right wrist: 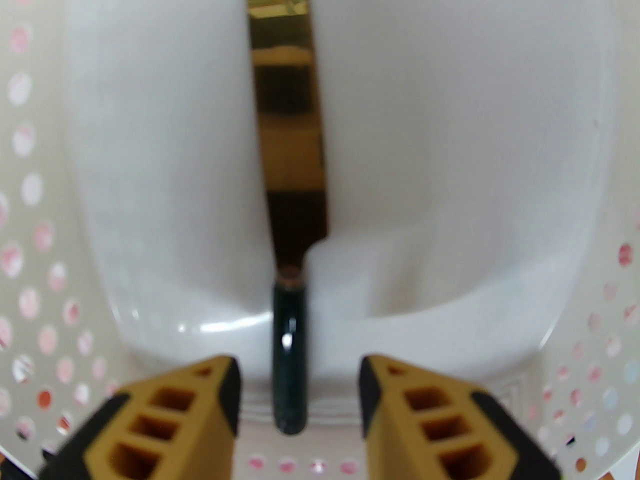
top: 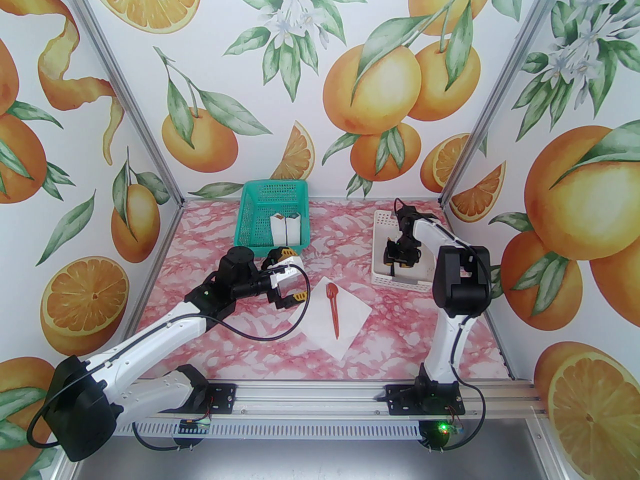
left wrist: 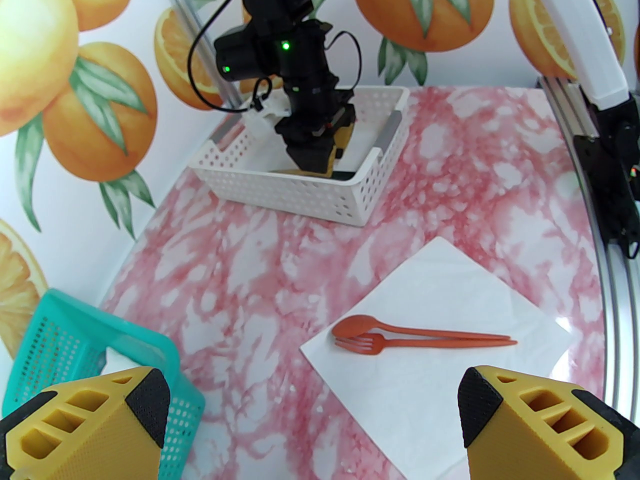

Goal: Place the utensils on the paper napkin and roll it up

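The white paper napkin (top: 345, 325) (left wrist: 440, 383) lies flat near the table's middle. On it, side by side, rest the orange spoon (left wrist: 357, 325) and the orange fork (left wrist: 367, 345) (top: 332, 313). The knife (right wrist: 292, 178), with a brownish reflective blade and a dark handle, lies on the floor of the white basket (top: 382, 273) (left wrist: 370, 188). My right gripper (right wrist: 299, 373) (top: 398, 263) reaches down into that basket, open, its fingers on either side of the knife's handle without touching it. Just left of the napkin, my left gripper (top: 291, 277) (left wrist: 312, 398) hovers open and holds nothing.
A teal basket (top: 260, 203) (left wrist: 45, 333) at the back left holds two white wrapped bundles (top: 287, 228). The cell's patterned walls close in the table on three sides. The right arm's upper link stands beside the white basket.
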### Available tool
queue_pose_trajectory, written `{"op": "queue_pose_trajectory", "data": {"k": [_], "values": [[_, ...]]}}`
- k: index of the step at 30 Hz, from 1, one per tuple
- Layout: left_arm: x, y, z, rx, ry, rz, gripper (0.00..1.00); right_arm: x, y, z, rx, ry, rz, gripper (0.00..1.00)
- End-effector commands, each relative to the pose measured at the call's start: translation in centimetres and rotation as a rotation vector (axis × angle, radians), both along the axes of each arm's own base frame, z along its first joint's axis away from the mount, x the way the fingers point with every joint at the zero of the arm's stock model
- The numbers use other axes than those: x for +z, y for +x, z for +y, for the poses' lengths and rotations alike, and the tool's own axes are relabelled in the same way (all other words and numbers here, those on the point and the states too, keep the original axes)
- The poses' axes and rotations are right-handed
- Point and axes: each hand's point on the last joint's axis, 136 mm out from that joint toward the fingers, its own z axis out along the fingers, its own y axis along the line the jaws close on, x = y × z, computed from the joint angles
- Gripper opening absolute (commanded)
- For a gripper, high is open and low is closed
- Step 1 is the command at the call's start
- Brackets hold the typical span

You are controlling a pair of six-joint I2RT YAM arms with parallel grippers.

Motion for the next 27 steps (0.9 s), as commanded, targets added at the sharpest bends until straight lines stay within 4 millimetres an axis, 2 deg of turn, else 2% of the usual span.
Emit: {"op": "queue_pose_trajectory", "data": {"k": [1, 15, 27], "values": [[0.8, 0.0, -0.4, -0.019, -0.009, -0.016, 1.00, -0.6, 0.1, -0.4, 0.002, -0.013, 0.022, 0.43], [0.7, -0.1, -0.4, -0.021, -0.009, -0.015, 1.00, -2.4, -0.5, -0.1, 0.001, 0.010, 0.063, 0.36], [0.8, -0.1, -0.4, -0.021, -0.009, -0.015, 1.00, -3.3, -1.1, -0.3, 0.004, 0.000, 0.085, 0.24]]}}
